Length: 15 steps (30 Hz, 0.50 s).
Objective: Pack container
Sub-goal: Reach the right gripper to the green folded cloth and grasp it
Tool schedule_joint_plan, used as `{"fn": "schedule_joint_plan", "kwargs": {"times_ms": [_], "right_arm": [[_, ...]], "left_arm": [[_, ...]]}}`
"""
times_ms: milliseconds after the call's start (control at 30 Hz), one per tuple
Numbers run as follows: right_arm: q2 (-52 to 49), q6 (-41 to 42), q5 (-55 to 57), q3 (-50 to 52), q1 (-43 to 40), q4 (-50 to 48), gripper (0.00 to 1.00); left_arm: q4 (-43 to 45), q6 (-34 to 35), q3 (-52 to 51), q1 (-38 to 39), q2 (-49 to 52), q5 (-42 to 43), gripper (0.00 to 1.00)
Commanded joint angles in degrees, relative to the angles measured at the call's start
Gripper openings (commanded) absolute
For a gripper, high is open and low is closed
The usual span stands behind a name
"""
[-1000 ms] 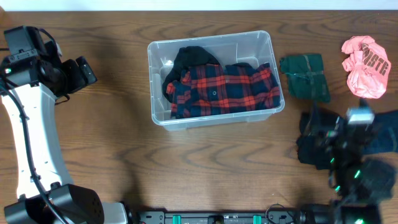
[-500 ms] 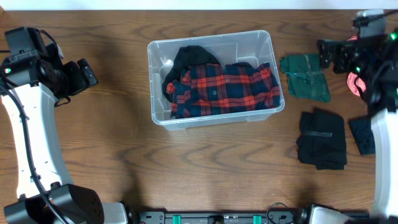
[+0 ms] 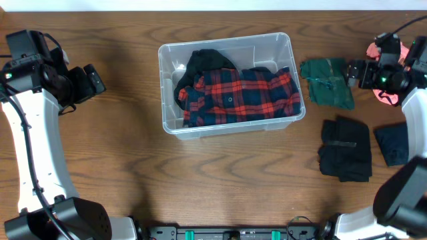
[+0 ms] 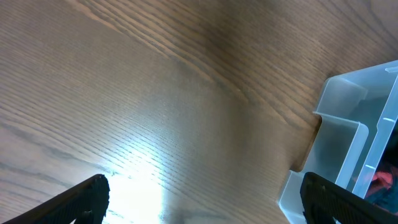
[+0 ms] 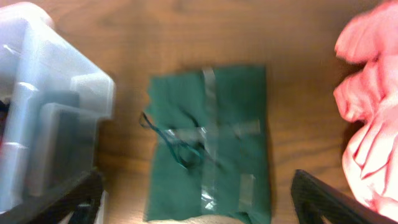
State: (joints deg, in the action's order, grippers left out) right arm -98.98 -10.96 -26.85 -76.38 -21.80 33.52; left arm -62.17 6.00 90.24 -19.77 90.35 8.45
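Dark wood-grain table (image 3: 120, 173), pale strip beyond its far edge. At far centre, clear container (image 3: 227, 40), mouth up, long axis left to right, plaid shirt (image 3: 240, 97) inside. Left gripper (image 4: 205, 208) spread wide over bare wood, right gripper (image 5: 196, 205) spread above folded green cloth (image 5: 211, 143).

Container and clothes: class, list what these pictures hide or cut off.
Container floor, overhead: covered by the plaid shirt.
Pink garment, overhead: partly behind the right arm; right wrist view: cut by the right edge.
Navy garment, overhead: right part under the same arm.
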Motion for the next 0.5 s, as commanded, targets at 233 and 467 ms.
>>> {"fn": "schedule_joint_plan", "kwargs": {"times_ms": [233, 467], "right_arm": [[-10.91, -11.61, -5.09, -1.18, -3.41, 0.22, 0.95], [-14.47, -12.28, -4.39, -1.18, -3.43, -2.56, 0.90]], "left_arm": [[-0.39, -0.37, -0.46, -0.20, 0.35, -2.43, 0.98], [-0.39, -0.37, -0.46, -0.20, 0.35, -4.66, 0.98]]}}
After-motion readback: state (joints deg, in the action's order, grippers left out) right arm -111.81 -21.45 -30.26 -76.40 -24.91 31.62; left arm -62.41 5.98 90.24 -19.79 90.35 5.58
